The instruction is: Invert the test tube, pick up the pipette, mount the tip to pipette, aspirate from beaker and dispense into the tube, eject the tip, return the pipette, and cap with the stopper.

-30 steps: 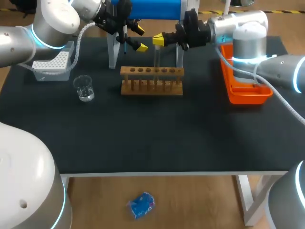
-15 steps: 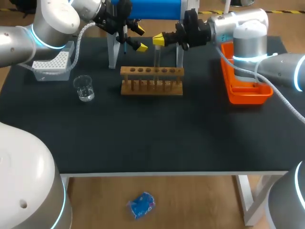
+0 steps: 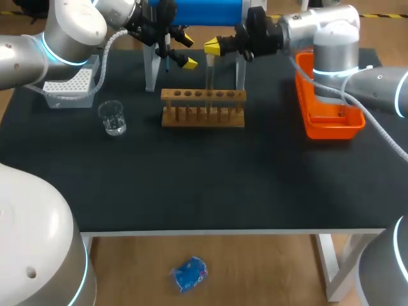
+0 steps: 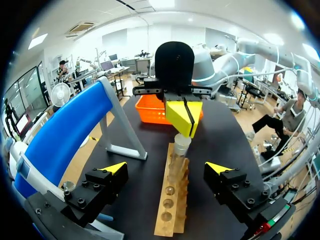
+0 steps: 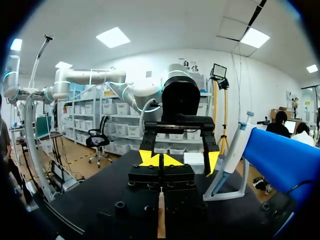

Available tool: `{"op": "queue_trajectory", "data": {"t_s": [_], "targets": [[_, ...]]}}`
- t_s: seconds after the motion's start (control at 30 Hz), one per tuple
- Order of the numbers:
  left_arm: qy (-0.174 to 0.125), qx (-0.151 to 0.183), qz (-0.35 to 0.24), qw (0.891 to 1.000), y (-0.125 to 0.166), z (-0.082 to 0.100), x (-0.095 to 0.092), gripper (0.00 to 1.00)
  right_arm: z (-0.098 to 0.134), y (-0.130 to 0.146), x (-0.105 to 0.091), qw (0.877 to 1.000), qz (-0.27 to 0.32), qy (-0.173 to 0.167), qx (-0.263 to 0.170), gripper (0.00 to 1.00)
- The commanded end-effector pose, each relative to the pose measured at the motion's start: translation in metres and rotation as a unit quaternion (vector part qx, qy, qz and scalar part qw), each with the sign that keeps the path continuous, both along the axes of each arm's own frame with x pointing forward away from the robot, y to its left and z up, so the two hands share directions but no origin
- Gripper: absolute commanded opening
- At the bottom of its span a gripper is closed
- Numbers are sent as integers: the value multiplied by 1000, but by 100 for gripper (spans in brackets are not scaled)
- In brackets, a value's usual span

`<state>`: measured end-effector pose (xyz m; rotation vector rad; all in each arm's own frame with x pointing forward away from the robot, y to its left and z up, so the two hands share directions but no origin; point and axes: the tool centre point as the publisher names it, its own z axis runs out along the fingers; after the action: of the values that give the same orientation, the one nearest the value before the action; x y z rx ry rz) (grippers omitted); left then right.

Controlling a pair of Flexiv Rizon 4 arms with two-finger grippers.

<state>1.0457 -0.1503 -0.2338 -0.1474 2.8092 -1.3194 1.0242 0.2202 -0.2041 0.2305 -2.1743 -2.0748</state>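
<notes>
Clear glass test tube (image 3: 209,80) upright in the wooden rack (image 3: 203,108), mid-back of the black tabletop (image 3: 210,178).

Right gripper (image 3: 212,46) lies level over the rack, fingers pressed together w/ nothing seen between them. Its tips sit right at the tube's upper end; can't tell if they touch. Left gripper (image 3: 187,51) faces it, just beside the white stand (image 3: 151,70) that carries the blue pipette (image 3: 197,9). Its fingers are spread wide and hold nothing. Seen from the left wrist, the tube is in a far hole of the rack. Small glass beaker (image 3: 113,118) is left of the rack, w/ the white tip box (image 3: 67,86) behind it. Orange tray (image 3: 328,118) is at the right.
</notes>
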Motion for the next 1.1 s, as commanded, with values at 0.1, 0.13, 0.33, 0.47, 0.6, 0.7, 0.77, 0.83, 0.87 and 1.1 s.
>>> {"op": "queue_trajectory", "data": {"t_s": [0.1, 0.13, 0.33, 0.47, 0.6, 0.7, 0.77, 0.83, 0.87, 1.1], "targets": [[2, 2, -2, 1000, 0, 1, 2, 100, 10, -7, -1, 1000, -3, 9, -27, 0], [2, 2, -2, 1000, 0, 1, 2, 100, 11, -11, -2, 999, -5, 7, -33, 0], [2, 2, -2, 1000, 0, 1, 2, 100, 20, -34, -14, 996, -20, 16, -84, 0], [2, 2, -2, 1000, 0, 1, 2, 100, 22, -53, -25, 989, -29, 15, -142, 41], [2, 2, -2, 1000, 0, 1, 2, 100, 15, -65, -32, 977, -38, 5, -211, 100], [2, 2, -2, 1000, 0, 1, 2, 100, 9, -72, -36, 970, -47, 1, -240, 100], [1, 1, 1, 1000, 1, 4, 0, 100, 5, -77, -38, 969, -58, 1, -241, 100], [-1, 4, 21, 1000, 4, 9, -3, 100, 1, -82, -38, 965, -72, -5, -250, 100], [2, 6, 36, 999, 6, 11, -5, 100, 0, -85, -39, 966, -78, -8, -245, 100], [-19, 4, 132, 991, 29, 28, -23, 100, -7, -104, -45, 965, -114, -14, -234, 100]]}}
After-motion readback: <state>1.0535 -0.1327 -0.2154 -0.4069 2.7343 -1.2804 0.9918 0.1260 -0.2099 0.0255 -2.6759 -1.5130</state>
